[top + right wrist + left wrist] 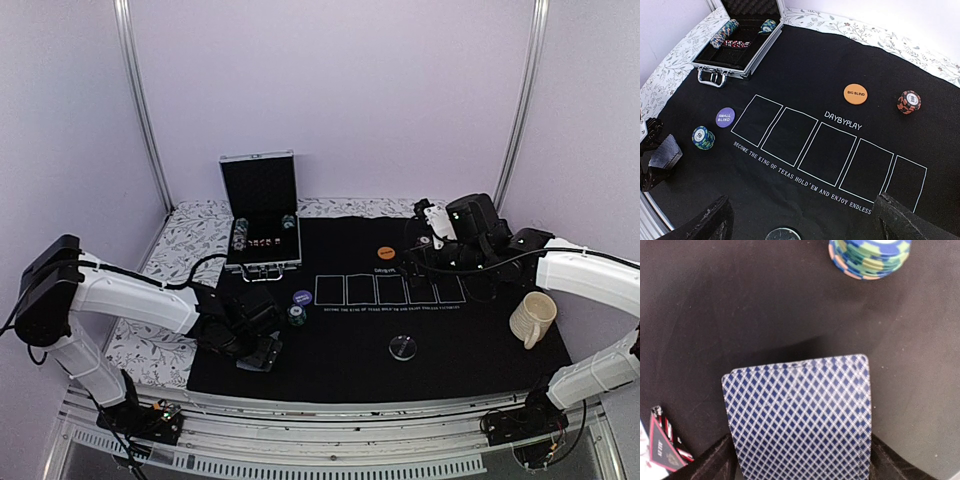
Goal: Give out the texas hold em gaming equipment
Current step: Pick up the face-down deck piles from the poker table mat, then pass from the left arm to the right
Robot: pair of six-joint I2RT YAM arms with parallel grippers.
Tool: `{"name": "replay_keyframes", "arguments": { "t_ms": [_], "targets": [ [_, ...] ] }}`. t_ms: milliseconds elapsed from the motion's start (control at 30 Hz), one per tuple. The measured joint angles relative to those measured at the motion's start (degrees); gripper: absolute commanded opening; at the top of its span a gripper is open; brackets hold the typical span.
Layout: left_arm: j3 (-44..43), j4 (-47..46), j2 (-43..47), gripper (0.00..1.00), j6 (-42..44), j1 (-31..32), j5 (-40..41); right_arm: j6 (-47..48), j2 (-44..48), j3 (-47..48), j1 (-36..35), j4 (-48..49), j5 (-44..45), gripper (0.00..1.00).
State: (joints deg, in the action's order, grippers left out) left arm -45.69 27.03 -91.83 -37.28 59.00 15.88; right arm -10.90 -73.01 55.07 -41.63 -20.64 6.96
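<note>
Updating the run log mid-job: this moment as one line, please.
left end effector: shut on cards | right end effector: open over mat | chip stack: beside cards | case: open

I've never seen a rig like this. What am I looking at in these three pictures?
These are two robot arms bolted to a table. The wide picture looks down from above and behind them; the others come from a camera on each wrist. On the black mat lie a green-blue chip stack, a red-black chip stack, an orange BIG BLIND button and a purple SMALL BLIND button. The left arm holds playing cards in its jaws; the right arm has its jaws open.
</note>
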Motion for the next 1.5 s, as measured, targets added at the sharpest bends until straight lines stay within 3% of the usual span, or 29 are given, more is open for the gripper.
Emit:
{"name": "replay_keyframes", "arguments": {
  "t_ms": [133,400,567,900,1133,1500],
  "targets": [
    [0.02,-0.13,0.0,0.87,1.38,-0.04,-0.31,0.0,0.0,0.0,0.0,-0.2,0.0,0.99],
    [0.61,-1.86,0.11,0.65,3.63,-0.31,-2.62,-0.04,0.02,0.0,0.0,-1.4,0.0,0.99],
    [1.07,-2.19,1.88,0.57,5.64,-0.57,-3.8,-0.07,0.04,0.0,0.0,-1.6,-0.02,0.99],
    [-1.14,6.45,8.72,0.56,13.75,-0.09,-4.81,-1.9,0.79,0.0,-0.5,-1.36,-4.61,0.99],
    [-8.7,9.07,17.29,0.55,22.73,3.13,-5.42,-7.13,1.51,-0.17,-3.3,8.0,-18.6,0.99],
    [-15.02,14.95,17.94,0.54,36.44,8.96,-2.8,-14.12,-4.24,-0.26,-9.42,17.79,-30.86,0.99]
  ]
}}
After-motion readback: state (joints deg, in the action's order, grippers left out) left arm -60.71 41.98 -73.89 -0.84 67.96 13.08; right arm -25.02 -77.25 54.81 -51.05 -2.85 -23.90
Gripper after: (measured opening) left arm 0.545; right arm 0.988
